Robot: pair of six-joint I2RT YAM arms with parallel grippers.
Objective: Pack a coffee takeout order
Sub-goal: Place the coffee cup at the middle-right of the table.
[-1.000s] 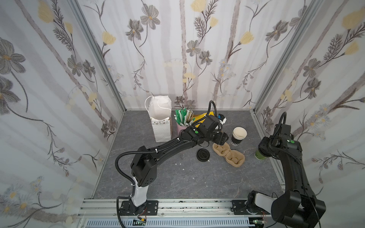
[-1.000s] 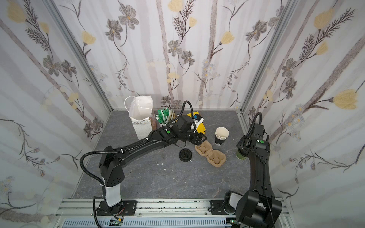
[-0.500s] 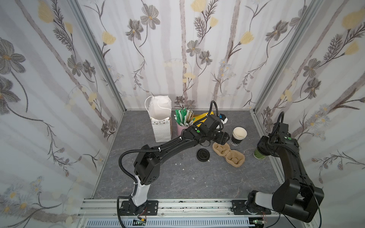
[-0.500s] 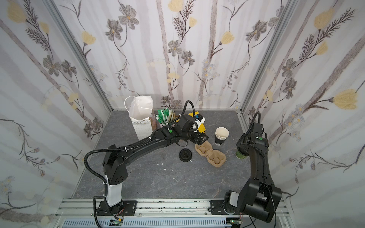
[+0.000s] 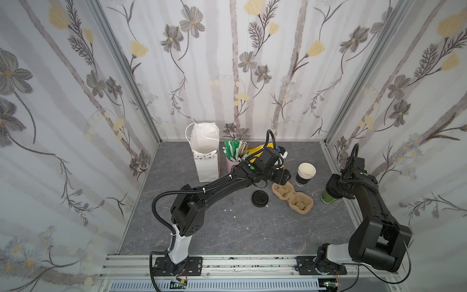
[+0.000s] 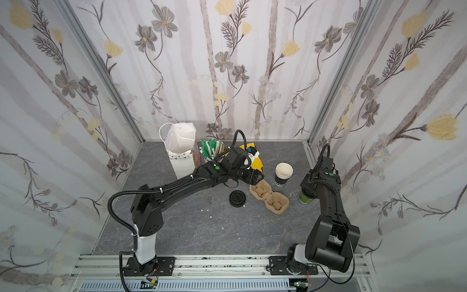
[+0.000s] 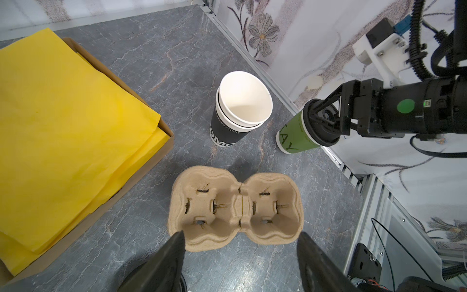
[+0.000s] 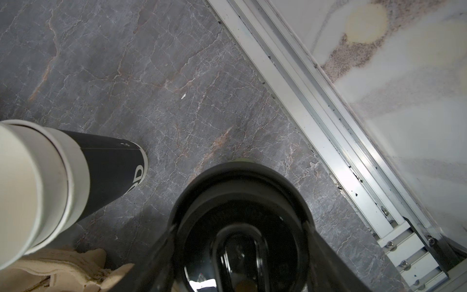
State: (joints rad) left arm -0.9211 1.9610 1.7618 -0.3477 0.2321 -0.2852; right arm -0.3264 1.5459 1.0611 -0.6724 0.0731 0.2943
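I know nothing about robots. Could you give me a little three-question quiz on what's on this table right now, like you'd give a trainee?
1. True or false: both wells of the pulp carrier are empty.
2. The right arm's jaws straddle the top of a cup. Its side is which colour: A black, B green, C red?
3. What colour are the folded napkins?
Key: 1 true; 2 B; 3 yellow.

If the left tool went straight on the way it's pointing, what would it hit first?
Most likely the carrier: it lies right ahead of the open left tool, though depth is unclear.
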